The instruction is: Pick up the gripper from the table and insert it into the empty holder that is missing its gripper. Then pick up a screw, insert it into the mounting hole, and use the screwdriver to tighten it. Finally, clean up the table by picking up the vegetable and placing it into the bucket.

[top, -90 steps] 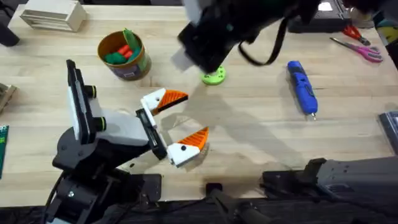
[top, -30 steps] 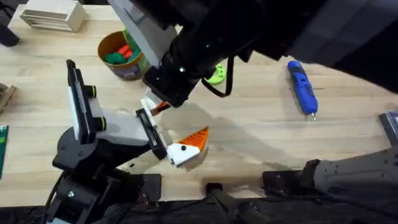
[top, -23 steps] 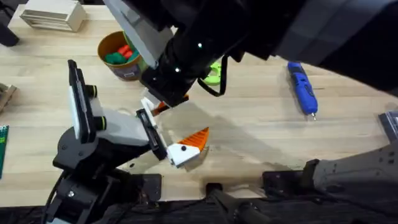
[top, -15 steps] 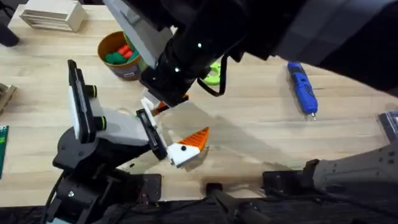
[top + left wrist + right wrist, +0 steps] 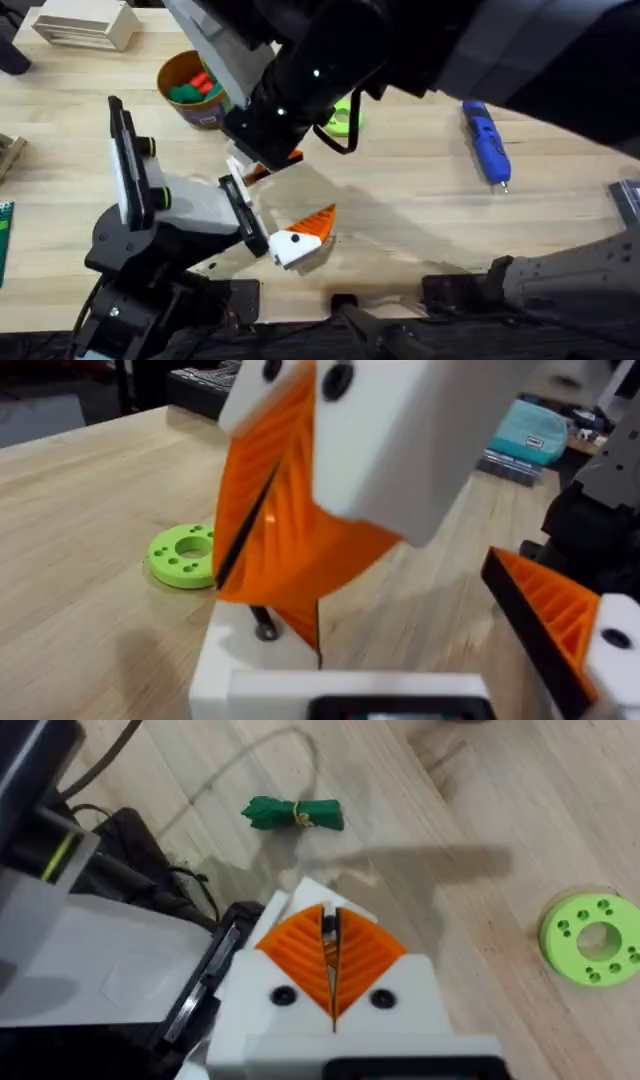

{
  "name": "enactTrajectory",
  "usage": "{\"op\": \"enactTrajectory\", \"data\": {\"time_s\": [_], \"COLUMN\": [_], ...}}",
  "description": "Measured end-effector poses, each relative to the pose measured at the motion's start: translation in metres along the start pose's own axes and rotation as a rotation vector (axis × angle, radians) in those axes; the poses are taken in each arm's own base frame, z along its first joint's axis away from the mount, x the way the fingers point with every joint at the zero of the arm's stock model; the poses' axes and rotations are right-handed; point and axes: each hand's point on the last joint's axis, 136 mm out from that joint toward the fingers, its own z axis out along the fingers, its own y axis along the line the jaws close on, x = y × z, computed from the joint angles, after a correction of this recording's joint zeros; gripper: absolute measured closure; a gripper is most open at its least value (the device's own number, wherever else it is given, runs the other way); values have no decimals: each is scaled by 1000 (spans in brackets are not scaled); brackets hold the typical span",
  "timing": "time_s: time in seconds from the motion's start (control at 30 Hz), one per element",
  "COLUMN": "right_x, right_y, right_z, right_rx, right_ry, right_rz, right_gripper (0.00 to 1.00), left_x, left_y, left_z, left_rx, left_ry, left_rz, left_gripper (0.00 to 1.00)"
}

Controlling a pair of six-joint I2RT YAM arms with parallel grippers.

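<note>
Overhead: the right arm (image 5: 330,60) reaches across the middle, large and dark, its tip over the far finger of the left end effector (image 5: 312,188). The left end effector is spread wide; its near finger carries an orange ribbed pad (image 5: 320,220), clear of the other. The holder (image 5: 238,166) is the far white finger, with the gripper (image 5: 258,172) showing as an orange edge at the right arm's tip. The bucket (image 5: 200,108) stands on the tabletop (image 5: 420,220) beyond the left arm, with green and red pieces inside. The green ring (image 5: 346,119) lies just beside the right arm. The screwdriver (image 5: 486,140) lies flat, well apart to the right, untouched. Right wrist view: the right end effector (image 5: 330,938) has its orange pads pressed together, pinching a thin screw (image 5: 327,925) at the seam; the holder's white corner sits just past the tips. The vegetable (image 5: 293,814) lies on bare wood farther on, outside the bucket. Left wrist view: the right end effector comes down from above, tips at the white holder plate, where a small dark peg stands; whether the peg is seated in its hole cannot be told. The ring lies on the wood behind.
</note>
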Motion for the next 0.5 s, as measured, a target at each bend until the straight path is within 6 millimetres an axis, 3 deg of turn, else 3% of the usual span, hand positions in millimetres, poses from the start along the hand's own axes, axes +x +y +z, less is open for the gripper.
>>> {"op": "enactTrajectory", "data": {"time_s": [0.5], "right_x": [16], "right_y": [0], "right_z": [0], "right_rx": [-1], "right_ry": [65], "right_rz": [6], "right_gripper": [994], "left_x": [0], "left_y": [-2], "left_z": [0], "left_rx": [9], "left_ry": [2], "left_rz": [0], "left_gripper": [14]}}
